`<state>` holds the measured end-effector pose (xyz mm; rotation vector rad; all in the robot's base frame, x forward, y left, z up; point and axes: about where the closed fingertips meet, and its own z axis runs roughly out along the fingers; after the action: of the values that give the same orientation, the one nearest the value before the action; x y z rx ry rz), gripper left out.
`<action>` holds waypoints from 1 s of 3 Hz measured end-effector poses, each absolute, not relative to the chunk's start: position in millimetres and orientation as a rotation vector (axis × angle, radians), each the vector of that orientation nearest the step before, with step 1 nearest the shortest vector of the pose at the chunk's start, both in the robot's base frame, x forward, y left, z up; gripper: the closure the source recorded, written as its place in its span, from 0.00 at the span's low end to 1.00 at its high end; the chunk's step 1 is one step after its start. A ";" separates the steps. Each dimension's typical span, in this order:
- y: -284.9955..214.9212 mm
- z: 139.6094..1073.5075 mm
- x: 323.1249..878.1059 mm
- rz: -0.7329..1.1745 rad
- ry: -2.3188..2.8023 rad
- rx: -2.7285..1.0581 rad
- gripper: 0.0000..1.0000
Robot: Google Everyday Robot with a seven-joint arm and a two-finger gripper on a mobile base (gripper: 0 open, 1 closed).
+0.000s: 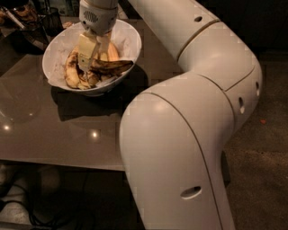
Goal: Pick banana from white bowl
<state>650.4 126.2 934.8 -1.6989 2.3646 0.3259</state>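
Robot hand [93,63] lowered into the white bowl [99,90] at the far left of the tabletop [54,130]. The large white arm [193,112] fills the near right of the view, hides the tabletop's right part and runs out of frame at the top and bottom. The hand's tip is sunk among the fruit, partly open, and whether it is pinching anything cannot be told. The bowl is wide, deep and glossy, with crinkled white paper [56,60] showing against its inner left wall. Its far rim is partly covered by the wrist. Inside lie several bananas. A yellower, dark-spotted one [71,72] curves along the left side, and paler pieces beneath the hand are hard to separate. The banana [114,66] is dark brown-black with dull yellow streaks. It lies across the right half of the bowl, its pointed right tip near the rim and its left end meeting the hand's tip. Dark objects [22,13] at the far left corner are cut off and indistinct.
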 end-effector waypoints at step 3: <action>125.2 922.9 653.7 0.326 2.396 -1.701 0.32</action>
<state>653.7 125.2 922.9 -1.7005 2.3958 0.3261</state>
